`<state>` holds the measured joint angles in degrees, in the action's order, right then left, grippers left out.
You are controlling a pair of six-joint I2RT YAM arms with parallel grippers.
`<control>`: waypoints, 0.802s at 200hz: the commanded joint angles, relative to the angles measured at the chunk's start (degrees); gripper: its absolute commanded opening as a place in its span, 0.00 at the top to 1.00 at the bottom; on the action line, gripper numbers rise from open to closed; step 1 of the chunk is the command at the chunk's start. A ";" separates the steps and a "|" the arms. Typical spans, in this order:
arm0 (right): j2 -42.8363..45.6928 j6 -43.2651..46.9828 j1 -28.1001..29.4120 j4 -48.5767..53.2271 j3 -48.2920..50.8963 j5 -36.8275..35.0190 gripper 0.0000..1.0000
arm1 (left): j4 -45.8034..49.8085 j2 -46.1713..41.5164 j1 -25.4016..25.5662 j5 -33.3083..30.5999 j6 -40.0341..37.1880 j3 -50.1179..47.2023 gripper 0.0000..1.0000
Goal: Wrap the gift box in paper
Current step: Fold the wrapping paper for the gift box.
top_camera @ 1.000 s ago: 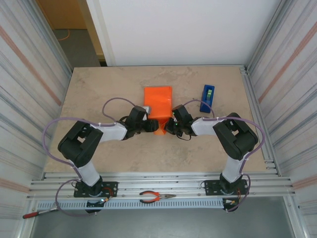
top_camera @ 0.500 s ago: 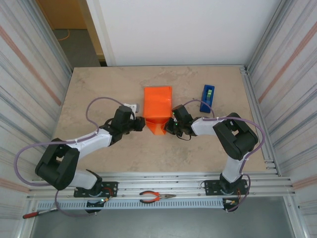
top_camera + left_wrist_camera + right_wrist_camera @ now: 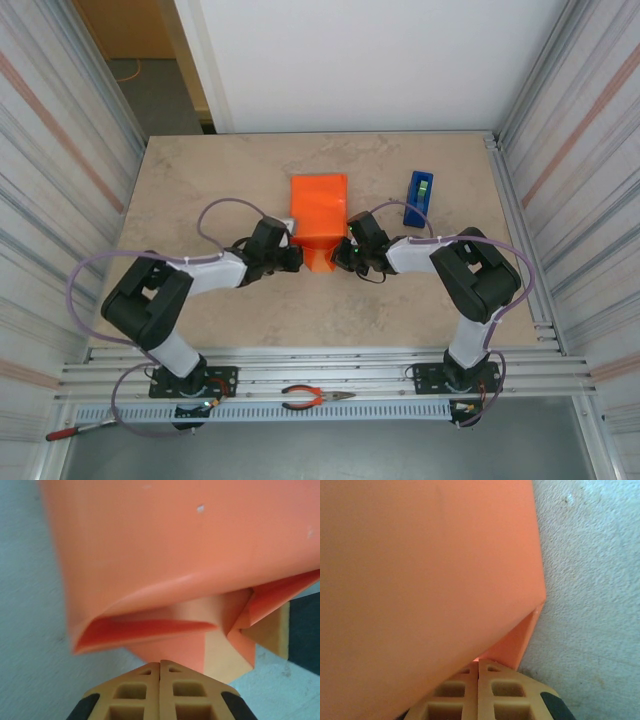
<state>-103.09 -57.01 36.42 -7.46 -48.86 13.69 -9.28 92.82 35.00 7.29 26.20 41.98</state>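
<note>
The gift box (image 3: 318,198) sits near the middle of the worktop (image 3: 200,190), a little toward the far edge. The paper (image 3: 319,238) is drawn over its top and sides, so box and sheet look like one orange block. The sheet's near end overhangs the box and narrows toward the near edge, its side tucks gaping and not yet creased flat.

Both arms meet at that loose end from opposite sides. The left gripper (image 3: 296,258) has its jaws pressed together with nothing between them, the tips nosed up to the open tuck. The right gripper (image 3: 343,256) is likewise closed and empty, tucked under the paper's right-hand fold. Closed jaws probably serve here as blunt pushers to fold the flaps inward, though the wrist views are too close to confirm contact.

A blue tape dispenser (image 3: 419,197) waits toward the right edge, apart from the box, likely for sealing the fold
</note>
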 commanded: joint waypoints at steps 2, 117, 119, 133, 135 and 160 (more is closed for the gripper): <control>-0.46 -0.12 0.78 5.14 -0.25 0.79 1.00 | -0.98 2.50 1.31 0.07 -2.08 2.67 1.00; 9.74 2.77 -4.33 10.64 1.10 -0.55 1.00 | 0.24 4.53 5.60 -1.29 -0.59 2.51 1.00; 9.81 2.78 -4.41 10.67 1.19 -0.52 1.00 | 0.36 4.07 5.67 -1.42 -0.44 2.50 1.00; 10.28 2.77 -4.87 10.55 1.91 -0.54 1.00 | 1.99 1.12 5.69 -1.77 0.08 2.35 0.96; 10.30 2.76 -4.94 10.57 1.99 -0.52 1.00 | 2.25 0.67 5.69 -1.98 0.08 2.39 0.95; 9.77 2.83 -5.09 10.33 2.03 -0.21 1.00 | 5.34 -4.36 5.23 -3.82 -0.02 1.93 0.91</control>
<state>-94.30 -55.40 31.46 1.32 -47.59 13.50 -7.46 94.52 40.58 5.76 25.74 44.23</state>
